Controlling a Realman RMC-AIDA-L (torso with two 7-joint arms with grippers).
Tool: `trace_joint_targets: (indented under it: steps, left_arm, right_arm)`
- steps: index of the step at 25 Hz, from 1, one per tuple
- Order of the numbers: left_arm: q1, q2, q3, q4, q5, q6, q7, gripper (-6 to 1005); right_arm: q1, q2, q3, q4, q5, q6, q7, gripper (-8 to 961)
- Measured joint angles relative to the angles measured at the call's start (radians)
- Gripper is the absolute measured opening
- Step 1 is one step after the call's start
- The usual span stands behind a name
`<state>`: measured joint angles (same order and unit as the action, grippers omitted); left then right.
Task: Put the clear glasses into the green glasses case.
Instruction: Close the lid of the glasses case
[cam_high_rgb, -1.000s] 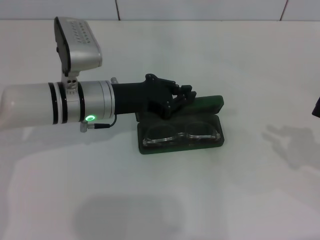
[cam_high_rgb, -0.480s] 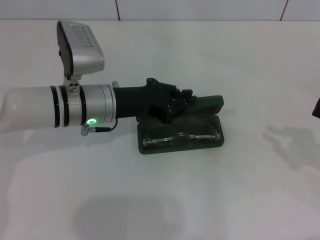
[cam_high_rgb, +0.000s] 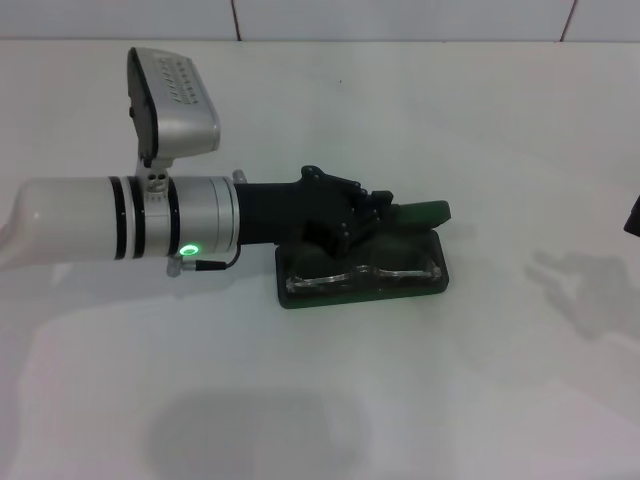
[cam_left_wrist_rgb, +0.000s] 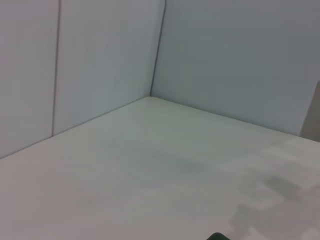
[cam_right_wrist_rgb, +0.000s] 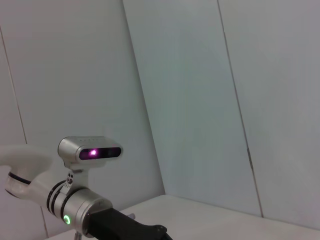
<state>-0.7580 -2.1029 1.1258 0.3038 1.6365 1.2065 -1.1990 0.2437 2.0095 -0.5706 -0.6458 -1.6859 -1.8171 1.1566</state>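
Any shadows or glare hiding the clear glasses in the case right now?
Head view: the colourless transparent plastic glasses show only as faint pale outlines against the dark green hard case; the left end effector covers the case's rear edge; soft shadows lie on the white table. Neither wrist view shows the glasses.

White tabletop and tiled wall

A plain white table (cam_high_rgb: 420, 390) filled the view; a white tiled wall (cam_high_rgb: 400, 18) ran along twelve o'clock.
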Motion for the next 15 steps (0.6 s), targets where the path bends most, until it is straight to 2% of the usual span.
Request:
trace_joint_targets:
  steps: [15]
  left_arm:
    - [0.007,-0.001,0.035,-0.049,0.006,0.006,0.002,151]
  right_arm:
    - [-0.001,0.000,0.000,0.013,-0.001,-0.005,-0.011,184]
